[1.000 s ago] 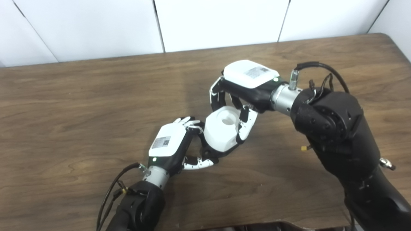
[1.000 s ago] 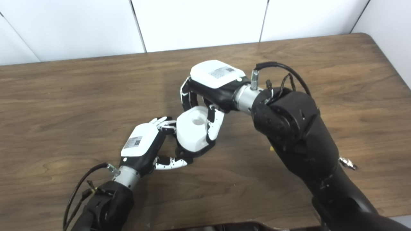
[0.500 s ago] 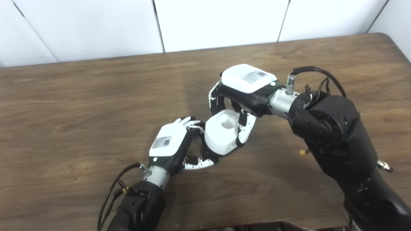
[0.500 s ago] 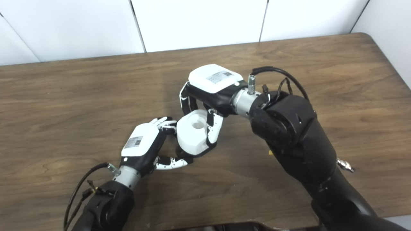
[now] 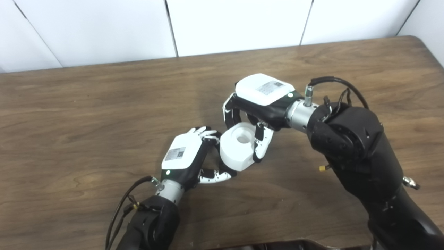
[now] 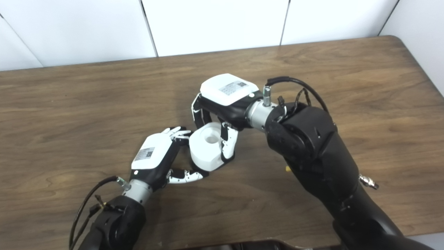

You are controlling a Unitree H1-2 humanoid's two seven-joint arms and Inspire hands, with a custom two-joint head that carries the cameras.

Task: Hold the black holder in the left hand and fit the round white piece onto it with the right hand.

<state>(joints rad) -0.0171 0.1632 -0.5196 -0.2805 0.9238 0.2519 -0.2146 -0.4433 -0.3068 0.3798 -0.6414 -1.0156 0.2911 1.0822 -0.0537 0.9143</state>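
The left arm rises from the table's point(image 5: 69, 114) near edge, left of the middle, black-sleeved, with a loose cable looping beside the wrist. The left hand point(image 5: 184, 158) points away and to the right, its white back up. Its thumb lies out along the wood toward the right, under the near side of the round white piece point(image 5: 237, 147), and its fingers point(image 5: 203, 131) curl around the piece's left side. What that hand grips is mostly hidden: only a dark sliver of the black holder point(image 5: 225, 166) shows under the white piece, between thumb and fingers, so the hand seems closed on it, though the hold itself cannot be made out.

The round white piece sits just right of the left hand, about midway between the near and far edges and a little right of centre. It is tilted, with its top hollow facing up and away, and it covers the holder almost wholly.

The right arm comes in from the near right corner, bulky and black, bent so that the forearm runs leftward. The right hand point(image 6: 225, 97) hangs palm down above the piece, and its fingers point(image 6: 227, 146) reach down on the far-left and right sides of the piece, clasping it.
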